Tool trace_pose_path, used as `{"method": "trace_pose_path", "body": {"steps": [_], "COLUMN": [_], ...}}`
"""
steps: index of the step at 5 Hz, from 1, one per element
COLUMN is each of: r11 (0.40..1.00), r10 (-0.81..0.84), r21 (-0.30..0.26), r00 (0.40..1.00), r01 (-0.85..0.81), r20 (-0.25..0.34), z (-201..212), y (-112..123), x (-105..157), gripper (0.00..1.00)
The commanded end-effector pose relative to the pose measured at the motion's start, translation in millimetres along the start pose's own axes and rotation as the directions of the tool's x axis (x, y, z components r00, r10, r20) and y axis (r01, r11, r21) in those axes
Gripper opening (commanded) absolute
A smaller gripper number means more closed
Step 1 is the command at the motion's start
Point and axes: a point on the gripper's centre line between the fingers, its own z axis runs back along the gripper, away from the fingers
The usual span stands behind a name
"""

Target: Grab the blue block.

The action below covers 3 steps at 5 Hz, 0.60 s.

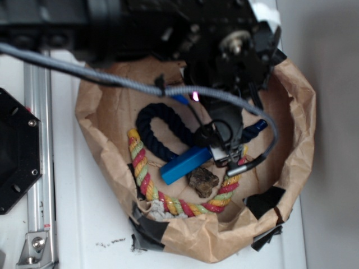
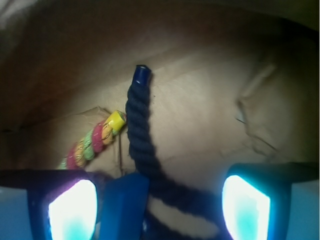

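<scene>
The blue block (image 1: 184, 164) lies tilted inside a crumpled brown paper bag (image 1: 291, 106), its right end under my gripper (image 1: 227, 158). In the wrist view the blue block (image 2: 124, 207) stands just inside the left finger (image 2: 70, 212), with a wide gap to the right finger (image 2: 247, 210). My gripper (image 2: 159, 210) is open, its jaws set on either side of the block and part of the navy rope (image 2: 142, 145). The navy rope (image 1: 160, 131) loops behind the block.
A red-yellow-green rope (image 1: 147, 179) curves along the bag's front, and its end (image 2: 95, 137) shows in the wrist view. A brown lump (image 1: 203, 181) sits next to the block. A grey cable (image 1: 112, 78) crosses above. A black plate (image 1: 17, 151) sits at left.
</scene>
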Motion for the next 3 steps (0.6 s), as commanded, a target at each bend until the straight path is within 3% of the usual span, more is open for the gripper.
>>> {"method": "trace_pose_path", "body": {"steps": [1,2,3], "r11": [0.974,0.97,0.969], "r10": [-0.225,-0.238,-0.23], "r21": [0.003,0.042,0.086], "r00": [0.974,0.971,0.973], "r01": [0.225,0.239,0.232], "r20": [-0.016,-0.021,-0.038], "z": [-28.1,-37.4,-50.7], "y": [-46.0,-51.6,-40.2], "x": [-39.6,-45.4,-38.4], "gripper": [1.0,1.0,1.0]}}
